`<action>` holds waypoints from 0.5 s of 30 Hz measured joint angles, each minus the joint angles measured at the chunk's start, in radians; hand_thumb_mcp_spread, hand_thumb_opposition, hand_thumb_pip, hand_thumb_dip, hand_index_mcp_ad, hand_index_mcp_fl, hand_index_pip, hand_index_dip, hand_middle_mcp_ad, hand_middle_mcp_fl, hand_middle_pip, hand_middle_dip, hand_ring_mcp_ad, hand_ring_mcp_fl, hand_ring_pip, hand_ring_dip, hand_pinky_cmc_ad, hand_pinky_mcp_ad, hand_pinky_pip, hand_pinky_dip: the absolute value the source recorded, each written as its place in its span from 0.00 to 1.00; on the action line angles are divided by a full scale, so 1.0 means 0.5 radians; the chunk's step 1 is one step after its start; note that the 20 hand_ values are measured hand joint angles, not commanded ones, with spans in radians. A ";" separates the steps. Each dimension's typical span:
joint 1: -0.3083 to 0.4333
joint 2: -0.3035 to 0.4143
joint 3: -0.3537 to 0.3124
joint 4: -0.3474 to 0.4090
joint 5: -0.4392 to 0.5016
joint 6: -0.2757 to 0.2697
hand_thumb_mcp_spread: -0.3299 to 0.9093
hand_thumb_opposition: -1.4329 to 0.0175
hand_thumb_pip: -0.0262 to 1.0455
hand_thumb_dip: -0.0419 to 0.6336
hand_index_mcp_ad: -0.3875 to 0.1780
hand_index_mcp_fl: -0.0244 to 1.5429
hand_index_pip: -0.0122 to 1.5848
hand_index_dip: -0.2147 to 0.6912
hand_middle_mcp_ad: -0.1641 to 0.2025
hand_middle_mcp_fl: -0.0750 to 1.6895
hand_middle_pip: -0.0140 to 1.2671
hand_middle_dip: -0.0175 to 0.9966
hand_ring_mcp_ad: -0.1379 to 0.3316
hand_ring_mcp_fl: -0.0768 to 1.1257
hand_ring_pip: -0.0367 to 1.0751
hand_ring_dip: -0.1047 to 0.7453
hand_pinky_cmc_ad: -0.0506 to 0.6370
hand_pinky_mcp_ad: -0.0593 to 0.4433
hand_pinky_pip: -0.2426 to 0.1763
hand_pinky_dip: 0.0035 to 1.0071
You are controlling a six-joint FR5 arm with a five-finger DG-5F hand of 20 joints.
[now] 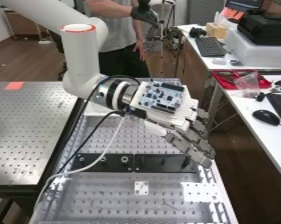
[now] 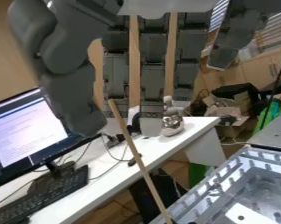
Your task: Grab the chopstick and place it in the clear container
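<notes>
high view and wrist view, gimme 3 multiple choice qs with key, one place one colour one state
1. Where is the blue-and-white circuit board?
A. on the bench
B. on the hand
C. on the floor

2. What colour is the thin wooden chopstick?
A. black
B. red
C. light brown

3. The black-framed monitor is:
A. lit
B. dark
C. lying face down

Key:
1 B, it rides there in the high view.
2 C, its wood tone shows in the wrist view.
3 A, its screen glows there.
</notes>
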 joint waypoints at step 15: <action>0.000 -0.005 0.035 0.030 -0.007 -0.076 0.68 0.43 0.66 0.50 0.51 0.32 0.80 0.23 0.65 0.36 0.62 0.63 0.51 0.49 0.11 0.66 0.46 0.58 0.55 0.17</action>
